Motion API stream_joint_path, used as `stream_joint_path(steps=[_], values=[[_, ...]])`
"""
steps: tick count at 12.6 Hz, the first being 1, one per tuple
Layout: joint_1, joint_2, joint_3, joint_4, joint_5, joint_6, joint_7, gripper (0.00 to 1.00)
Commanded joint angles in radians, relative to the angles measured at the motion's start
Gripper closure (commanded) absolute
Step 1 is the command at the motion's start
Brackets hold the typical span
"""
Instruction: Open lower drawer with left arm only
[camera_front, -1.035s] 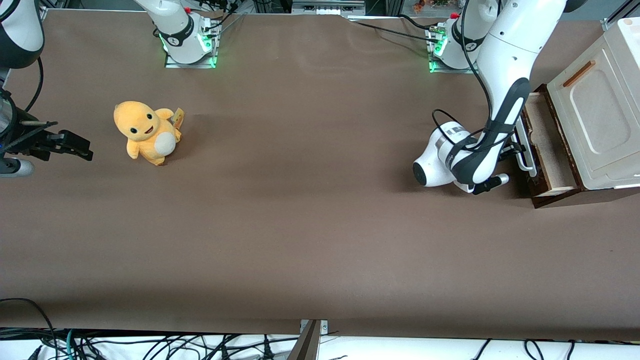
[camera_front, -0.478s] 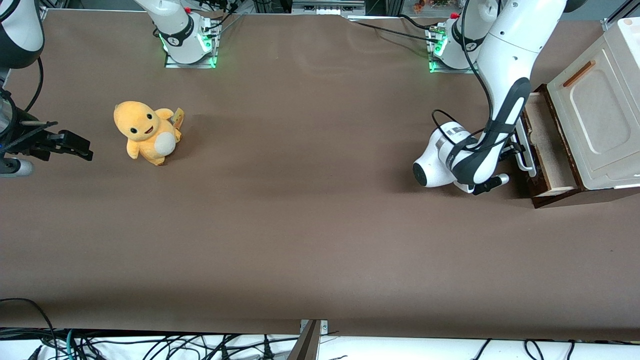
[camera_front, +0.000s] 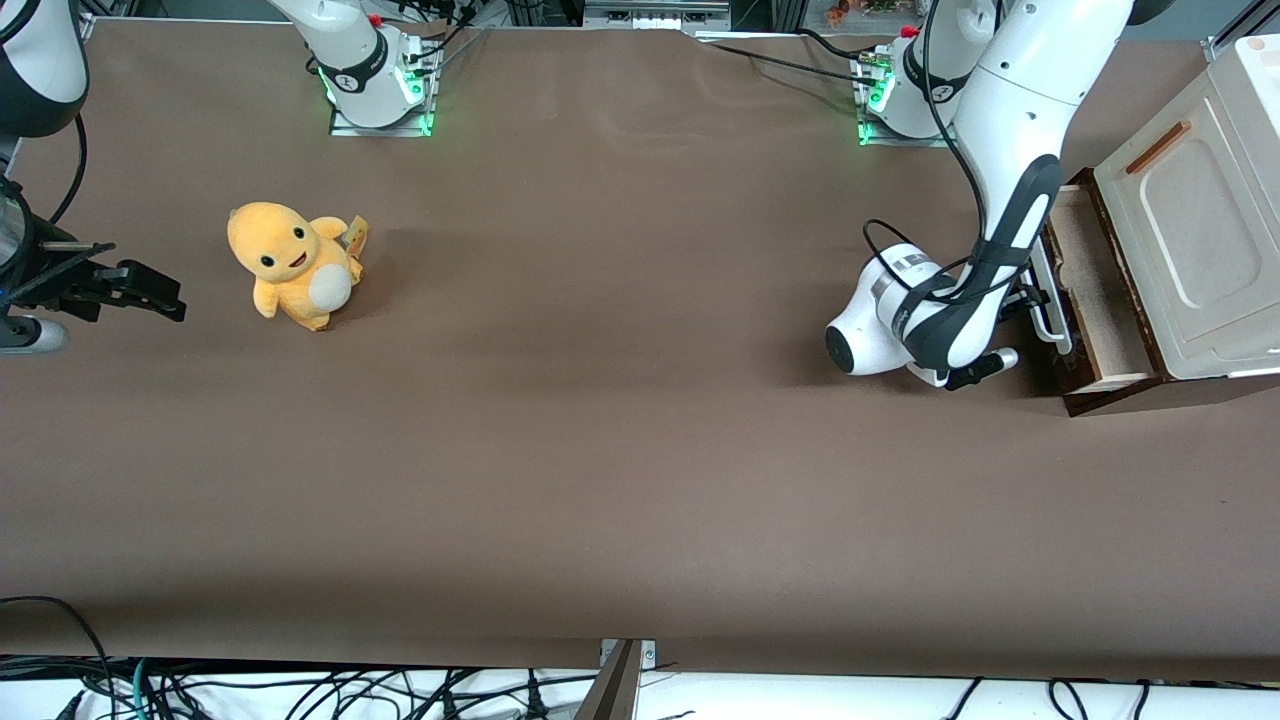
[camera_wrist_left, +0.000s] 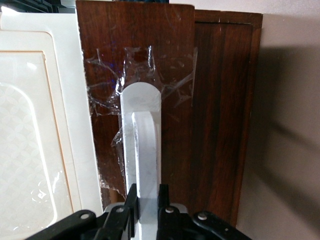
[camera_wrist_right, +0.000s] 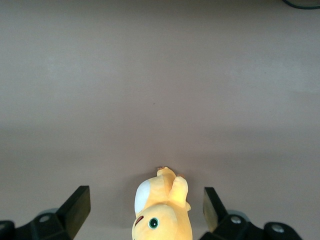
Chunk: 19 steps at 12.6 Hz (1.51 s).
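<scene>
One end effector (camera_wrist_left: 146, 200) | clenched on white handle (camera_wrist_left: 142, 150) | lower drawer (camera_front: 1090, 290) part-open

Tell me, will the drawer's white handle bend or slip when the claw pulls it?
Probably not bend: the white handle looks like a thick, rigid bar. The claw is shut on it, both sides. It looks smooth, so slipping is possible. The lower drawer is already partly out, so it likely slides easily.

Robot lab bench. Two arm bases (camera_front: 378, 88) with green lights bolted to a table (camera_front: 600, 450) under a brown cover, loose cables (camera_front: 300, 690) along the front edge, aluminium framing at the far edge. Props only: plush toy (camera_front: 293, 265), small cabinet (camera_front: 1180, 230). Gripper (camera_wrist_left: 145, 220) at its drawer handle (camera_wrist_left: 142, 150).
</scene>
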Motion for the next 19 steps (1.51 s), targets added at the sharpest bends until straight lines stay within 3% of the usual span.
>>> stream_joint_path(steps=[1,8,10,12,17,18,19], values=[[-0.007,0.009,-0.001,0.041,-0.039,-0.023,0.001,0.87],[-0.007,0.011,-0.003,0.044,-0.045,-0.037,0.009,0.86],[-0.005,0.014,-0.001,0.044,-0.045,-0.037,0.009,0.53],[-0.005,0.012,-0.001,0.044,-0.045,-0.037,0.009,0.43],[-0.007,0.009,-0.003,0.047,-0.045,-0.037,0.009,0.37],[-0.005,0.003,-0.016,0.047,-0.052,-0.038,0.009,0.28],[-0.004,0.003,-0.03,0.065,-0.065,-0.037,0.009,0.07]])
